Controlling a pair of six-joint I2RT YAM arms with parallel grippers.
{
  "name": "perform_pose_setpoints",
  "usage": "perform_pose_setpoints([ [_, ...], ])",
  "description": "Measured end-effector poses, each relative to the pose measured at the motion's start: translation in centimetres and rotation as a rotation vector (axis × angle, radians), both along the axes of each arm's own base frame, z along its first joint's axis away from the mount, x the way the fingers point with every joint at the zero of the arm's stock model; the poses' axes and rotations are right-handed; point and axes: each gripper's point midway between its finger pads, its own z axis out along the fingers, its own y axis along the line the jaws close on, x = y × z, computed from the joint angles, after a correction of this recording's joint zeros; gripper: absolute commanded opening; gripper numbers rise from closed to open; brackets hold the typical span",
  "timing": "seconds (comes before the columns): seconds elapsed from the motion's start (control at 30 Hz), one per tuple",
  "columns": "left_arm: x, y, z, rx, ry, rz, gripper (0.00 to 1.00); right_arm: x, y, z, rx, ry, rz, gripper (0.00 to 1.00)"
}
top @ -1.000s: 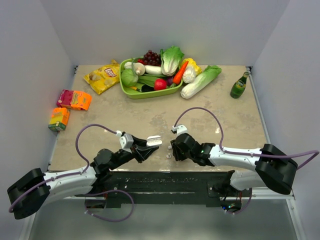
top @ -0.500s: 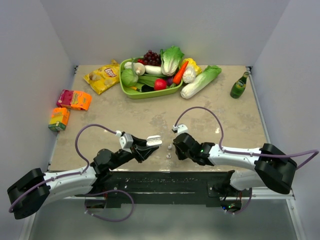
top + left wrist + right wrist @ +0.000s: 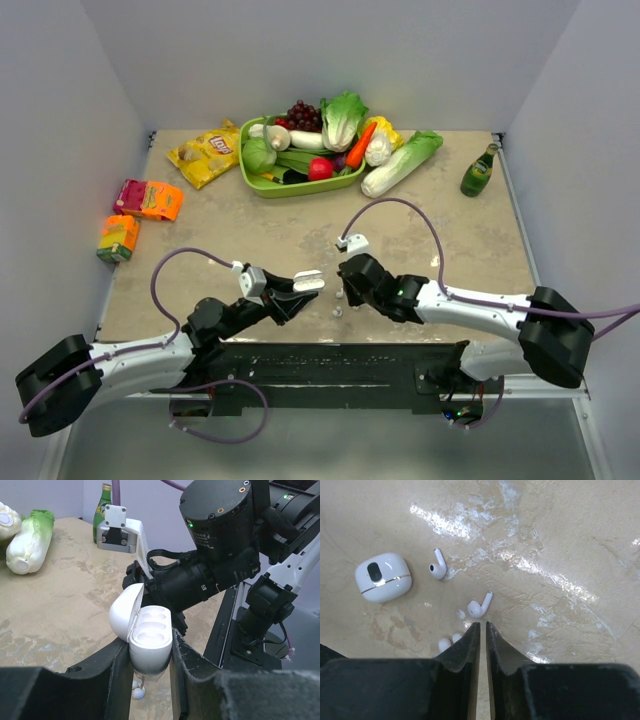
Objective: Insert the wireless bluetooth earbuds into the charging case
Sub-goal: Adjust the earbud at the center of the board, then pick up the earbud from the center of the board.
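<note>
Right wrist view: right gripper (image 3: 482, 626), jaws nearly closed, gripping nothing. Glossy white stemmed earbud (image 3: 478, 608) lies on the beige marbled table (image 3: 570, 540) just ahead of it, stem slanting away rightward; right arm nearer. Left gripper (image 3: 150, 655) clamps the open white pebble-shaped charging case (image 3: 149, 632), held off the table.

Earbuds (image 3: 476, 610) on table (image 3: 560, 540), closed case (image 3: 383, 577) beside them

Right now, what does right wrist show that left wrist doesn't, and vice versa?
Right wrist only: closed white case, stemmed earbuds, right gripper shut and empty above them. Left wrist only: left gripper clamping an open case, wells looking empty; right arm, green bottle, cabbage behind. Both: tan table with small white buds loose on it.
</note>
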Motion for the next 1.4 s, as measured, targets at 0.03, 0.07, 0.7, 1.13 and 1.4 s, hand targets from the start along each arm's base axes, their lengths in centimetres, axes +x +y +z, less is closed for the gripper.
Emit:
perform_pose_setpoints([
  [0.03, 0.0, 0.0, 0.0, 0.0, 0.0, 0.0, 0.0, 0.2, 0.2, 0.2, 0.0, -0.003, -0.004, 0.34],
  [0.07, 0.0, 0.0, 0.0, 0.0, 0.0, 0.0, 0.0, 0.3, 0.4, 0.3, 0.003, -0.001, -0.01, 0.36],
  [0.7, 0.0, 0.0, 0.2, -0.007, -0.004, -0.001, 0.0, -5.0, 0.9, -2.0, 0.105, 0.137, 0.054, 0.31],
  [1.13, -0.3, 0.3, 1.3, -0.042, -0.019, -0.002, 0.0, -5.6, 1.1, -5.0, 0.024, 0.178, 0.066, 0.25],
  [1.4, -0.3, 0.2, 1.2, -0.038, -0.016, -0.004, 0.0, -5.2, 1.4, -5.3, 0.007, 0.178, 0.058, 0.23],
])
